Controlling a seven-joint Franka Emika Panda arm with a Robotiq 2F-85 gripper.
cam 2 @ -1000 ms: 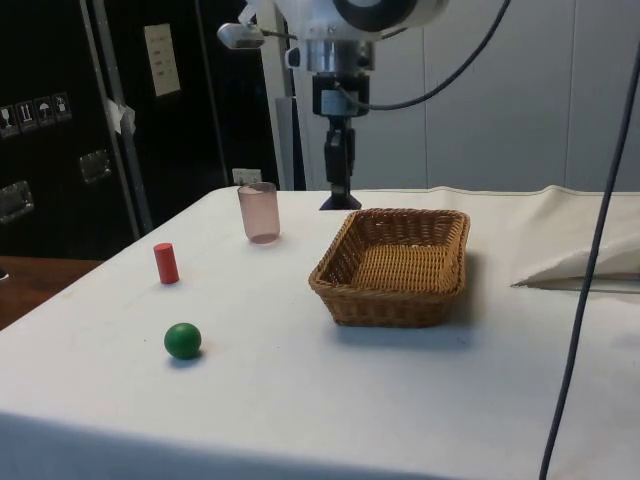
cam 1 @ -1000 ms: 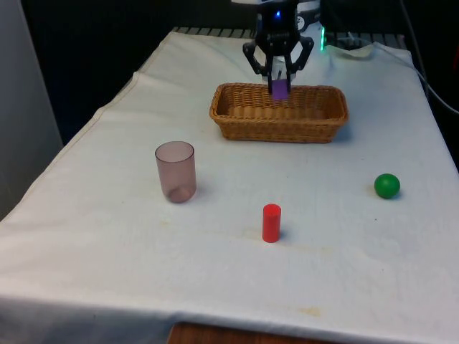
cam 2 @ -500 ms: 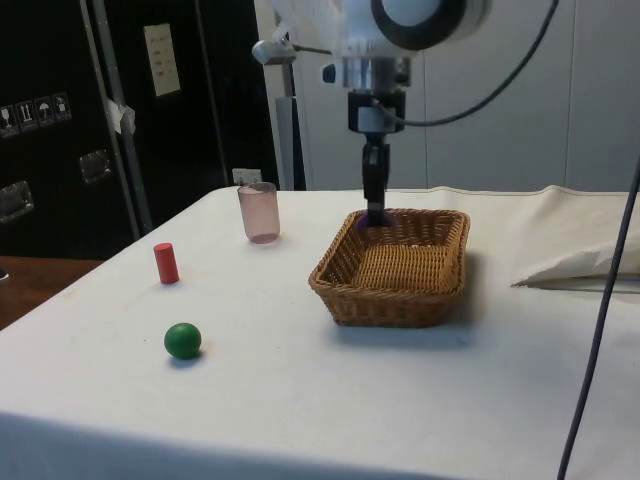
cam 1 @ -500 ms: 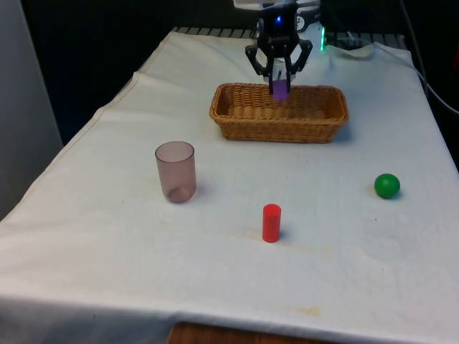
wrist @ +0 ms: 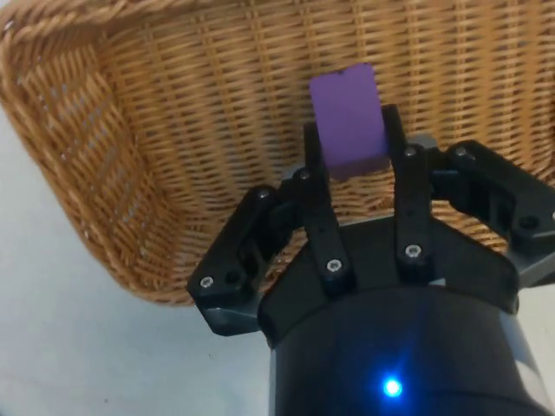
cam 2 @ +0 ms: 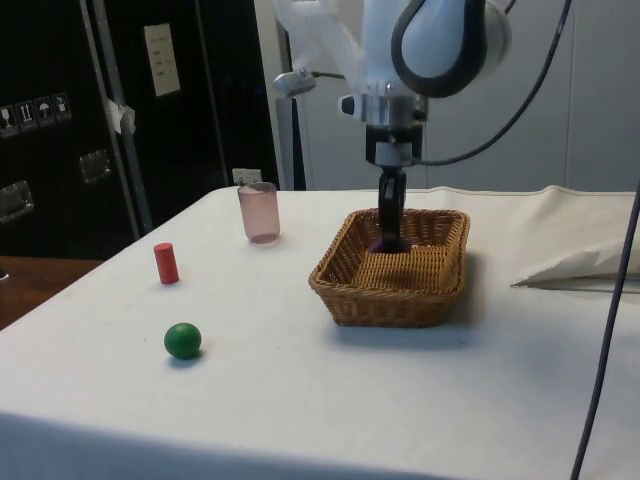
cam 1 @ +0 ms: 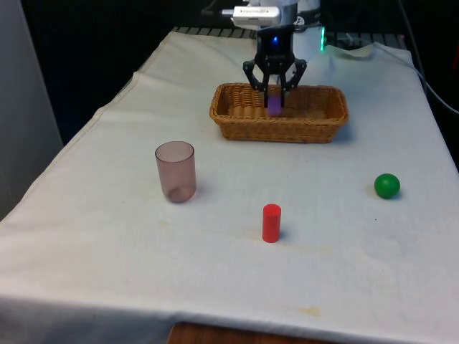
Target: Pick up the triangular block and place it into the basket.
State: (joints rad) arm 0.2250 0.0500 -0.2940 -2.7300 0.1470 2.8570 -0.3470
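Now the black gripper [cam 1: 275, 92] clamps the purple triangular block [wrist: 348, 120] between its fingers, low inside the wicker basket [cam 1: 324, 120] (near the table's far edge). Nearer the table's middle stand a translucent cup [cam 1: 176, 171], a red cylinder [cam 1: 271, 223] and a green ball [cam 1: 387, 185].

I have the arm reaching straight down, wrist vertical, with my gripper [cam 1: 275, 95] lowered inside the basket [cam 1: 315, 125], near its middle and slightly toward its front-view-left half. Both fingers [wrist: 314, 152] are clamped on the purple block [wrist: 349, 120], which sticks out beyond the fingertips above the basket's woven floor.
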